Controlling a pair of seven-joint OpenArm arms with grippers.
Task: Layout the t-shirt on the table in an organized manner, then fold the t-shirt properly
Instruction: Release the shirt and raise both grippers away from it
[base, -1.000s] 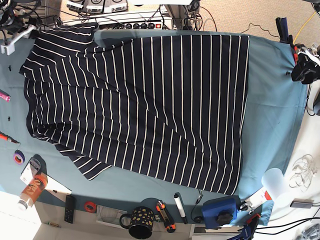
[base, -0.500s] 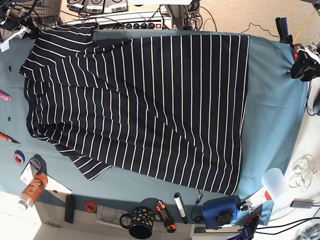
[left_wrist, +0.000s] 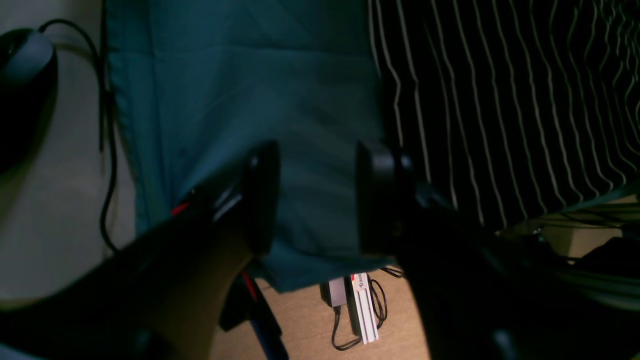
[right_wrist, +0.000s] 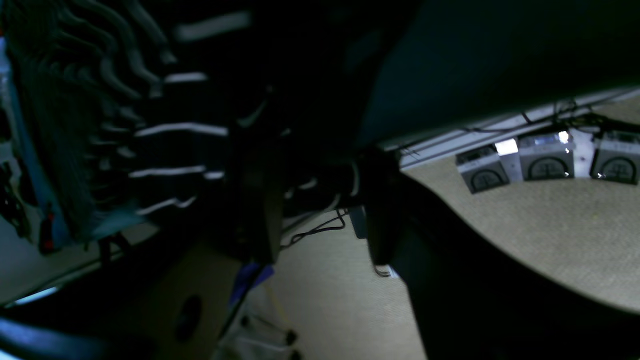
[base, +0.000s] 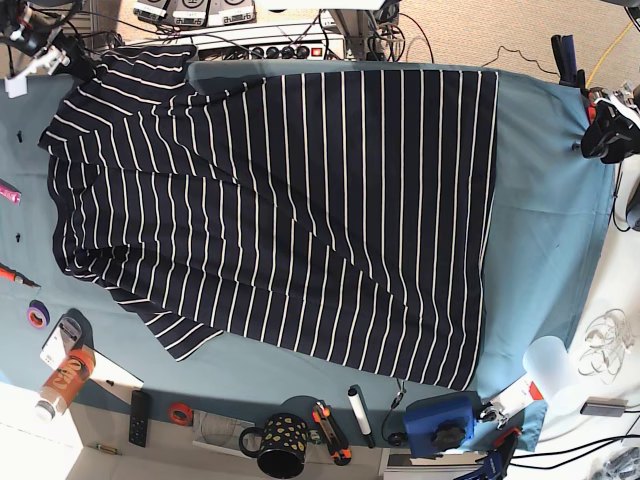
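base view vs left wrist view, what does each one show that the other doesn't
Only the base view shows the whole t-shirt spread out, the black mug with dots, the orange bottle and the blue box along the near edge. Only the left wrist view shows the left tool close up, open and empty, above bare teal cloth, plus a white striped power strip on the floor below. Both show the teal table and the shirt's striped hem.

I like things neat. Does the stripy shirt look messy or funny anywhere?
Yes. The t-shirt lies mostly flat on the table, but its collar end, on the base view's left, is rumpled. One sleeve spills over the table's far edge, and diagonal creases bend the stripes there.
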